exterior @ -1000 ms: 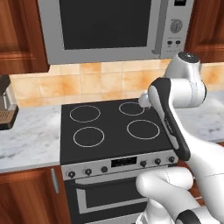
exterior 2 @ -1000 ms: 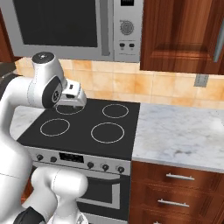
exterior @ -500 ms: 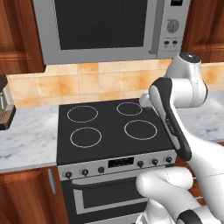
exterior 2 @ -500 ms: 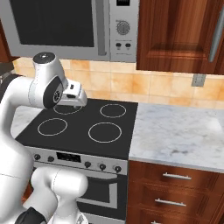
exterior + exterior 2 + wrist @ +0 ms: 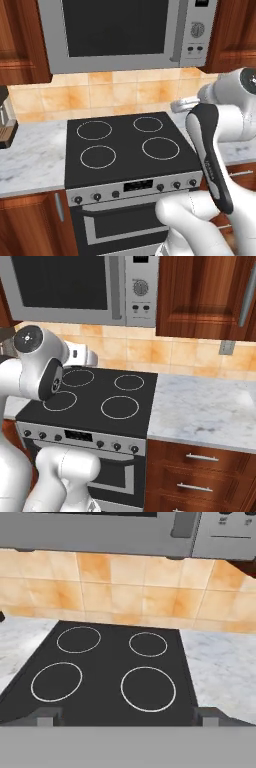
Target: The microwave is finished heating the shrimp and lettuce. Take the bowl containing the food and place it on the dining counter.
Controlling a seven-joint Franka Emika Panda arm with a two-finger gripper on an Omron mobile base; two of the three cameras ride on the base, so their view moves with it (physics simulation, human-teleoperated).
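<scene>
The microwave (image 5: 120,30) hangs above the stove with its dark glass door closed; it also shows in the right base view (image 5: 65,286), and its underside runs along the top of the hand view (image 5: 100,532). The bowl, shrimp and lettuce are hidden behind that door. The dining counter is out of view. My gripper (image 5: 127,716) is open with nothing between its fingertips (image 5: 47,714), and looks across the stove at the tiled wall under the microwave. From the left base view the gripper (image 5: 176,106) hovers over the stove's back right corner, well below the microwave.
The black stove top (image 5: 125,145) with its burner rings lies under the hand. Marble counter (image 5: 200,406) runs to the right above wooden drawers, and a dark coffee machine (image 5: 5,120) stands at far left. Wood cabinets (image 5: 200,296) flank the microwave.
The whole picture has shifted a little, so the camera has moved. The arm's elbow has drawn back toward the base. The gripper has stayed open and the microwave door closed.
</scene>
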